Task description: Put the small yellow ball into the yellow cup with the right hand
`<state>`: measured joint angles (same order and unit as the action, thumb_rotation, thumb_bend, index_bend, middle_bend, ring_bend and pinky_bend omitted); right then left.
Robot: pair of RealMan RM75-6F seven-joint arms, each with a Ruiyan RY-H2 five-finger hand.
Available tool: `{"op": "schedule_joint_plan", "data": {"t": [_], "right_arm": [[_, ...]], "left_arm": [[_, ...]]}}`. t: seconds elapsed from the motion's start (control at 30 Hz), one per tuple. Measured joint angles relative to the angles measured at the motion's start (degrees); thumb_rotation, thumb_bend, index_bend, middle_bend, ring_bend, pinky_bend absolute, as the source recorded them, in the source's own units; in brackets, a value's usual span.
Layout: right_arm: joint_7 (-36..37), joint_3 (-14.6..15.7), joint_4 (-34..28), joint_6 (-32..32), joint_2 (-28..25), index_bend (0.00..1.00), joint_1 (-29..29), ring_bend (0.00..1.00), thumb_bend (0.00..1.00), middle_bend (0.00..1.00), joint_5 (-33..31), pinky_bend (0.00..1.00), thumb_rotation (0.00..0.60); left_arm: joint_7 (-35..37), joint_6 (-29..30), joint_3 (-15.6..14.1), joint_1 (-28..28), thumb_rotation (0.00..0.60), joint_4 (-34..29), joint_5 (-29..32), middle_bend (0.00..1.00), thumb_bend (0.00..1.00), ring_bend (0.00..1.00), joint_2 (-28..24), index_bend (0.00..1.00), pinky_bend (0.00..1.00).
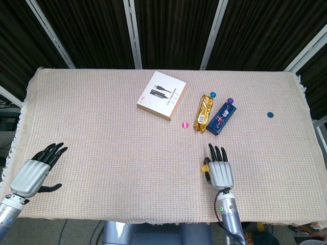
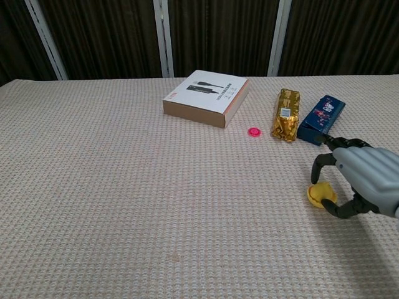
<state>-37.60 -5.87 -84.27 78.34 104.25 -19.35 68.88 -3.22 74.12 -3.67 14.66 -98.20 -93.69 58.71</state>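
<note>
The right robot hand (image 2: 358, 180) curls its fingers around the small yellow ball (image 2: 320, 194) on the counter (image 2: 156, 205) but seems not to squeeze it yet; next it should grip, though no yellow cup shows.

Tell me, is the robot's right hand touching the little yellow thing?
Touching. In the chest view, the right hand curls around the yellow thing, with fingers meeting its top and near side.
</note>
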Motion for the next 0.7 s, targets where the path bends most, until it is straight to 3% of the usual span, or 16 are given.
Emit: {"op": "schedule_joint_plan", "data": {"t": [0.7], "right_arm": [[-1.0,-0.2,-1.8,-1.9,-1.8,0.26,0.1,0.0,0.13,0.0,-1.3,0.0,0.6]], "left_arm": [[-0.1,-0.1,0.0,0.0,0.6,0.0,-0.1,0.0,0.0,0.0,-0.1,0.0,0.21]]}}
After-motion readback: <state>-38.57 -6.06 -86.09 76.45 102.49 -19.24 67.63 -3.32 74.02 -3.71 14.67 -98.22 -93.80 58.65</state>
